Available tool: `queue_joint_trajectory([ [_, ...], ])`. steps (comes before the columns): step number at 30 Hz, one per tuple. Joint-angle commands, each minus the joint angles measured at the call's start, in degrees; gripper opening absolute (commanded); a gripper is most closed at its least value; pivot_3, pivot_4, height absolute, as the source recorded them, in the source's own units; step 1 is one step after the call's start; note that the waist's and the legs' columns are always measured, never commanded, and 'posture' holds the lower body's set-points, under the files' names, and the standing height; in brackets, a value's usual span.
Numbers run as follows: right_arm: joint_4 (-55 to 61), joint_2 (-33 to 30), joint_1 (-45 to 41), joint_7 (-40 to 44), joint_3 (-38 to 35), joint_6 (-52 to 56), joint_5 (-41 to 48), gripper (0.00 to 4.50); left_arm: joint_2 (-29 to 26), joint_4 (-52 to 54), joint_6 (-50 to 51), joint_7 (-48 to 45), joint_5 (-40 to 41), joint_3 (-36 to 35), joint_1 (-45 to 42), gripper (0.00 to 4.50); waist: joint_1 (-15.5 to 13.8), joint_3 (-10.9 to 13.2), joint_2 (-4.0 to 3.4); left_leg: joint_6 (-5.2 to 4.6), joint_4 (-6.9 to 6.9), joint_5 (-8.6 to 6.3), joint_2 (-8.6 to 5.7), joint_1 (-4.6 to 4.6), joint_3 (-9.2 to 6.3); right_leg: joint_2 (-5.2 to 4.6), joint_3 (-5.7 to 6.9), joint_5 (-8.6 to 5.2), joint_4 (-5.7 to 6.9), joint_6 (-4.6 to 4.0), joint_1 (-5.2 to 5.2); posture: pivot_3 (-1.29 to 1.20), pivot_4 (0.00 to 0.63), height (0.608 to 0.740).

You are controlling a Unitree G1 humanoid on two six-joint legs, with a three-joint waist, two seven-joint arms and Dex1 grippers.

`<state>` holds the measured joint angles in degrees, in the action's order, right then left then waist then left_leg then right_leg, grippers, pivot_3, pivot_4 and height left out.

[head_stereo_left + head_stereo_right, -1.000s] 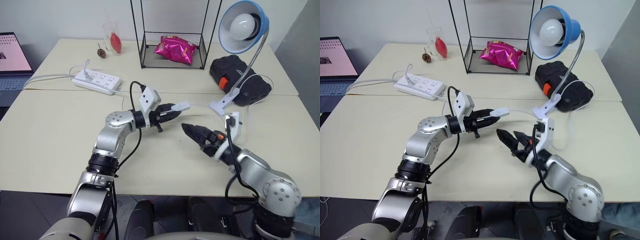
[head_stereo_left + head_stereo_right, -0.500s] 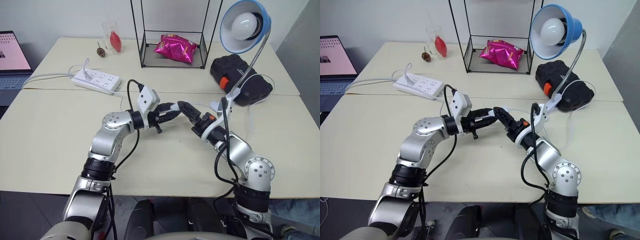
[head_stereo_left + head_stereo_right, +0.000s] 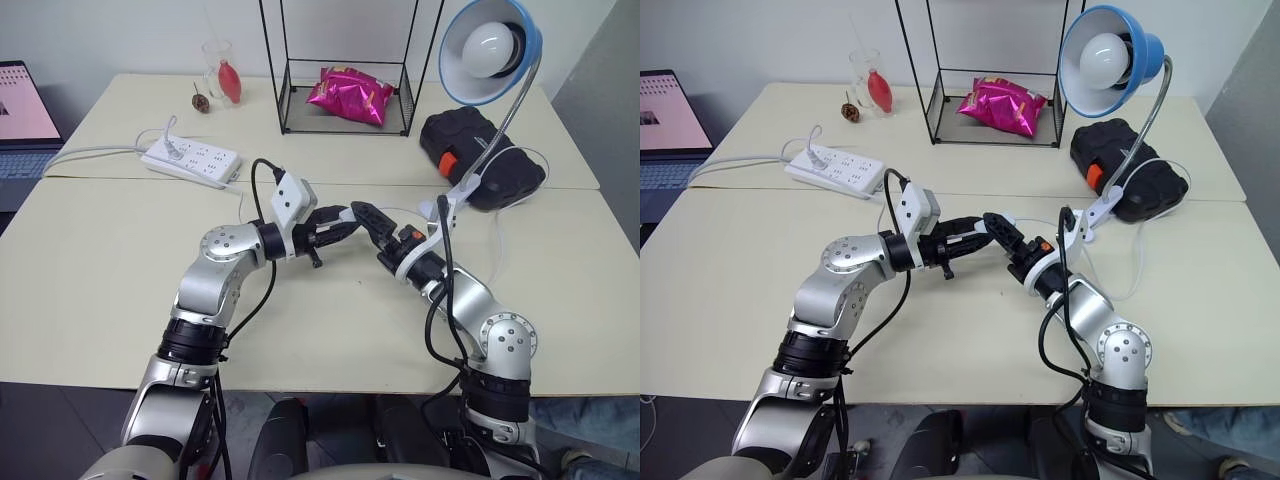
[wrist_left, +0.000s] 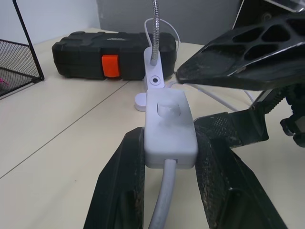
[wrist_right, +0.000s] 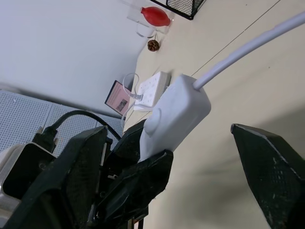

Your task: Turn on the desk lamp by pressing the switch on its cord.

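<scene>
Pale beige worktop (image 3: 90, 260) with a plain wall behind it, and the action sits right in the middle, just in front of the seam between the two tables. From my chair the switch (image 4: 167, 126) looks like a light, hard little plastic block with a round button on its top face, so I'd guess it's smooth and a bit slippery and will twist or squirt out if pushed off-centre. Best hold is on the two long sides, which is where my left gripper (image 3: 345, 216) has it: fingers closed on the flanks, button left bare and facing up in the wrist view. It's lifted clear of the worktop. The cord (image 4: 162, 205) running out of it is thin and floppy, so it won't steady anything, it'll just trail and tug a little toward the desk lamp (image 3: 1108, 60), which stands clipped at the far right with its bulb unlit. Left arm reaches forward and across to the right, gripper roughly level. My right gripper (image 3: 998, 226) comes in from the other side, pointing left and roughly level, jaws spread wide with nothing in them, one finger (image 4: 243, 52) hanging just over the button and the other beside the switch. I reckon the press needs a gentle, centred squeeze.
</scene>
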<state>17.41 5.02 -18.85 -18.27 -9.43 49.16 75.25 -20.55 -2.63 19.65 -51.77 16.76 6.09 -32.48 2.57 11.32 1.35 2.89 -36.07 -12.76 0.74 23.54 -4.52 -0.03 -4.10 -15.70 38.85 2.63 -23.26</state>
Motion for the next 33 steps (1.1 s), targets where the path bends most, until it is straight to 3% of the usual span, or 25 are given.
queue_joint_trajectory([
  [1, 0.44, 0.49, -1.24, -0.14, 0.51, -1.36, 1.40, 3.24, -0.42, 2.68, -0.13, 0.46, 0.95, -0.86, 0.04, 1.10, 0.04, 0.00, 0.00, 0.00, 0.00, 0.00, 0.00, 0.00, 0.00, 0.00, 0.00, 0.00, 0.00, 0.00, 0.00, 0.00, 0.150, 0.740],
  [10, 0.18, 0.45, -1.14, -0.02, 1.51, -1.62, 1.13, 1.09, -0.72, 3.10, 0.27, 0.83, 1.21, -0.89, 0.19, 1.10, 0.13, 0.00, 0.00, 0.00, 0.00, 0.00, 0.00, 0.00, -0.01, 0.00, 0.01, 0.01, 0.00, -0.02, 0.00, 0.00, 0.150, 0.740],
  [13, 0.19, -0.05, -1.26, 0.48, 2.21, -1.39, 0.52, 0.61, -0.74, 3.16, 0.44, 0.85, 1.26, -0.80, -0.02, 1.10, 0.18, 0.00, 0.00, 0.00, 0.00, 0.00, 0.00, 0.00, 0.00, 0.00, 0.01, 0.01, 0.01, -0.02, 0.00, 0.00, 0.150, 0.740],
  [16, 0.15, -0.28, -1.32, 0.76, 2.67, -1.57, 0.20, 0.42, -0.69, 3.17, 0.49, 0.82, 1.20, -0.80, -0.13, 1.10, 0.19, 0.00, 0.00, 0.00, 0.00, 0.00, 0.00, 0.00, 0.00, 0.00, 0.00, 0.01, 0.01, -0.02, 0.00, 0.00, 0.150, 0.740],
  [20, 0.19, -0.31, -1.23, 1.18, 2.70, -2.38, 0.14, 0.40, -0.68, 3.34, 0.58, 0.85, 1.23, -0.78, -0.09, 1.10, 0.20, 0.00, 0.00, 0.00, 0.00, 0.00, 0.00, 0.00, 0.00, 0.00, 0.01, 0.02, 0.01, -0.03, 0.00, 0.00, 0.150, 0.740],
  [22, 0.57, -0.66, -1.14, 2.21, 2.84, -2.69, 0.04, 1.11, -0.68, 3.40, 0.61, 0.88, 1.23, -0.78, -0.05, 1.10, 0.20, 0.00, 0.00, 0.00, 0.00, 0.00, 0.00, 0.00, -0.01, 0.00, 0.01, 0.02, 0.01, -0.03, 0.00, 0.00, 0.150, 0.740],
  [28, 0.57, -1.51, -1.02, 3.03, 3.57, -2.77, -0.75, 2.53, -0.57, 3.66, 0.82, 0.98, 1.34, -0.77, 0.02, 1.10, 0.25, 0.00, 0.00, 0.00, 0.00, 0.00, 0.00, 0.00, -0.01, 0.00, 0.01, 0.03, 0.01, -0.05, 0.00, 0.00, 0.150, 0.740],
  [33, -0.18, -1.55, -1.28, 3.54, 3.85, -2.99, -1.49, 2.53, -0.70, 4.09, 1.19, 0.78, 1.70, -0.69, 0.14, 1.10, 0.27, 0.00, 0.00, 0.00, 0.00, 0.00, 0.00, 0.00, -0.01, 0.00, 0.01, 0.03, 0.02, -0.05, 0.00, 0.00, 0.150, 0.740],
])
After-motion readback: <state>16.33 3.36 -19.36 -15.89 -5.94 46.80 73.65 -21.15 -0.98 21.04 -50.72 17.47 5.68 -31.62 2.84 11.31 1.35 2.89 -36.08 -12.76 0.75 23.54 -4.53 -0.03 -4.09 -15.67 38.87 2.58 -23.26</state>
